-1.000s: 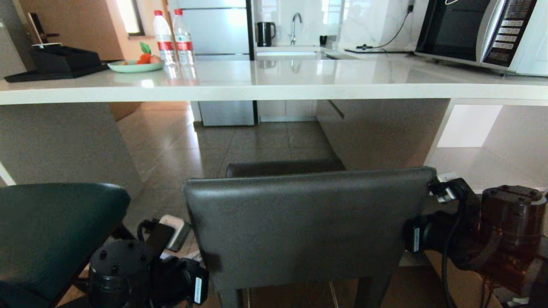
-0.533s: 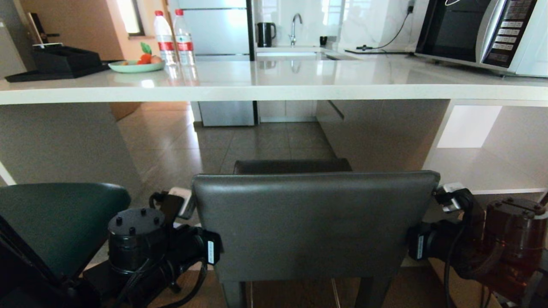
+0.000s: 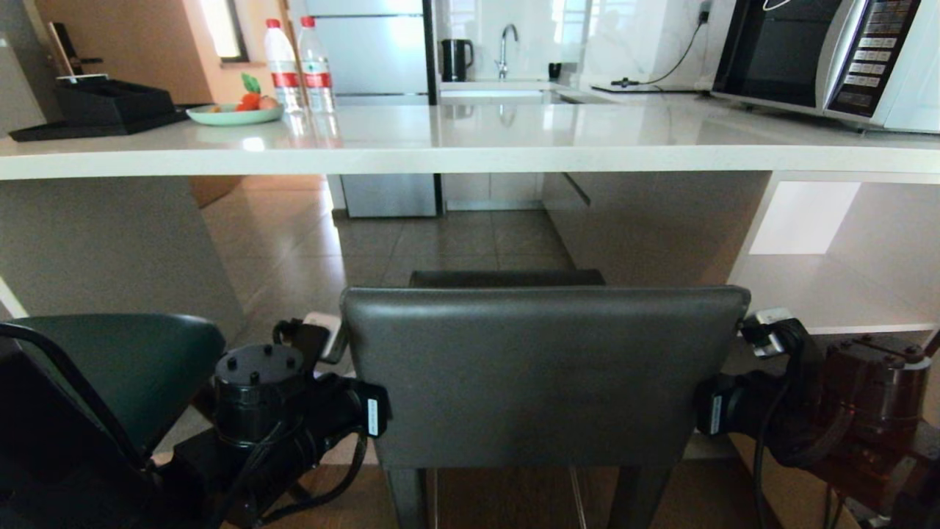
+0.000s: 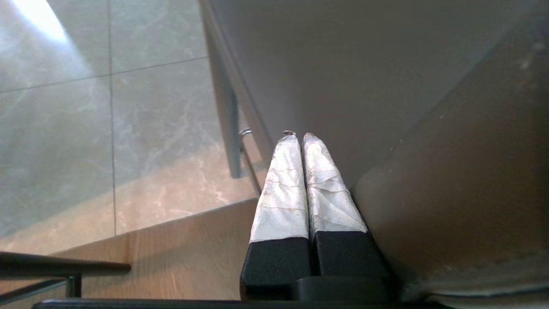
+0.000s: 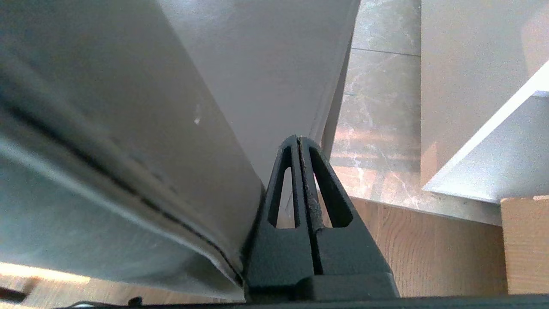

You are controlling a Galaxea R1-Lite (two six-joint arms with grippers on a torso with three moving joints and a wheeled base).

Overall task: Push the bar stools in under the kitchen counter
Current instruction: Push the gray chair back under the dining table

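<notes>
Bracketing the grey stool [image 3: 543, 375] near the counter [image 3: 470, 158], left gripper [image 4: 299, 137] and right gripper [image 5: 298, 139], jaws together, flanking its backrest; likely stiff, heavy, best pushed there.

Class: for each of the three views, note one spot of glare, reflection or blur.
Head view: the glossy counter mirrors the bottles and tap. Left wrist view: a bright patch of glare on the floor tiles in one corner. Right wrist view: the grey stool beside the gripper is blurred where nearest the lens.
</notes>
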